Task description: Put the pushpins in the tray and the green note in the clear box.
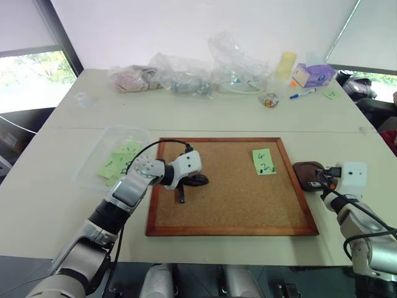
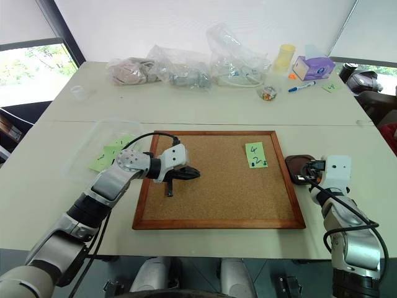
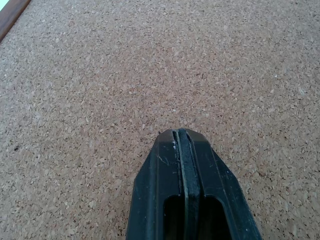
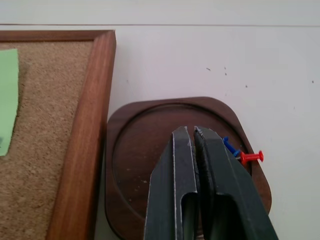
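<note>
In the lower centre of the head view lay the cork board (image 1: 232, 186), its near wooden edge close to the table's (image 1: 37, 198) front edge. The left gripper (image 1: 200, 180) hung over the board's left-centre cork, fingers pressed together on nothing, with bare cork open all around it. At the right, just off the board's frame, sat the tray (image 4: 145, 150); the right gripper (image 4: 194, 131) hung over it, fingers nearly together with a thin slit between them, holding nothing. Two pushpins (image 4: 242, 155), one blue and one red, lay at the tray's right rim, just beside the fingers. The green note (image 1: 264, 161) lay flat on the board's upper right part, near the frame, well apart from the left gripper. Left of the board stood the clear box (image 1: 93, 155) with other green notes inside. A wide strip of bare table ran beyond the board. Along the far edge lay clear plastic bags (image 1: 186, 74), a small jar of pins (image 1: 269, 99), a marker (image 1: 303, 94), a purple tissue box (image 1: 313, 74) and a yellow cup (image 1: 286, 63).
</note>
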Motion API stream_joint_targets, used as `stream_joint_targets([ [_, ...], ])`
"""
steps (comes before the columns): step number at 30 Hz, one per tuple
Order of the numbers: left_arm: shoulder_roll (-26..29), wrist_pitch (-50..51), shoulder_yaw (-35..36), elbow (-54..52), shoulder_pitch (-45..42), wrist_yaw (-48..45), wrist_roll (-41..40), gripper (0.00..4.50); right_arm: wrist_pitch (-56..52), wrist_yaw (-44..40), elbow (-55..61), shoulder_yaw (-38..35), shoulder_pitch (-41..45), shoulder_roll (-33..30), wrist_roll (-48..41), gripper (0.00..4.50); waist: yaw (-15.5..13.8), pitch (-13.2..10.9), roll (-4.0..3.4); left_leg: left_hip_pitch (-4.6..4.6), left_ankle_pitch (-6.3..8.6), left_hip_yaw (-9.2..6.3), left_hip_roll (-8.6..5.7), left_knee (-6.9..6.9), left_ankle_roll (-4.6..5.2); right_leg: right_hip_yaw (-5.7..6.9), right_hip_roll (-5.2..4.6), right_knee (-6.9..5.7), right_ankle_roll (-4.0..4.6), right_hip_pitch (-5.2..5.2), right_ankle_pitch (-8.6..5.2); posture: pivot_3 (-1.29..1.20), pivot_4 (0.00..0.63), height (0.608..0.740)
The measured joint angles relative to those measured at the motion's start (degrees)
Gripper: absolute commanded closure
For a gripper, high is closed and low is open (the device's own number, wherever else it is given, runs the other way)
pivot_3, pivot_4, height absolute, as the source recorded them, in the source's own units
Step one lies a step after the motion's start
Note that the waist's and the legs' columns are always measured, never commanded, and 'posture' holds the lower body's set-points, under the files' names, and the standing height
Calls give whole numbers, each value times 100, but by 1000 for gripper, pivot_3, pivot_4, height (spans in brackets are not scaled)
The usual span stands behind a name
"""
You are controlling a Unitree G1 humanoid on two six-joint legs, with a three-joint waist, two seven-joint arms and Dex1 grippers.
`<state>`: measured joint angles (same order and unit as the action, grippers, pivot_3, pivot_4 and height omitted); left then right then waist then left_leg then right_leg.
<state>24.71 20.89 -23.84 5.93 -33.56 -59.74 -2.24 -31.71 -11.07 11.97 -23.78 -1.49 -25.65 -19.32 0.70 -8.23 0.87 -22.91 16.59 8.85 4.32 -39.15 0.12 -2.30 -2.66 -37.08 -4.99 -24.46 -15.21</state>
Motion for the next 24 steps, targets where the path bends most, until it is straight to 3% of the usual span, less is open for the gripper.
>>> stream_joint_targets([
  [7, -12, -6, 3, 5, -9, -7, 36, 4500, -43, 1, -105, -9, 4, 0, -12, 204, 0, 0, 0, 0, 0, -4, -1, 0, 1, 0, -1, 1, 0, 1, 0, 0, 150, 737],
  [24, -23, -15, 9, 19, -13, -1, 48, 4500, 103, -170, 282, -341, 224, 93, -452, 80, 1, 0, -1, -1, 1, -8, -3, 2, 2, 0, -1, 2, 0, 2, 0, 0, 150, 737],
])
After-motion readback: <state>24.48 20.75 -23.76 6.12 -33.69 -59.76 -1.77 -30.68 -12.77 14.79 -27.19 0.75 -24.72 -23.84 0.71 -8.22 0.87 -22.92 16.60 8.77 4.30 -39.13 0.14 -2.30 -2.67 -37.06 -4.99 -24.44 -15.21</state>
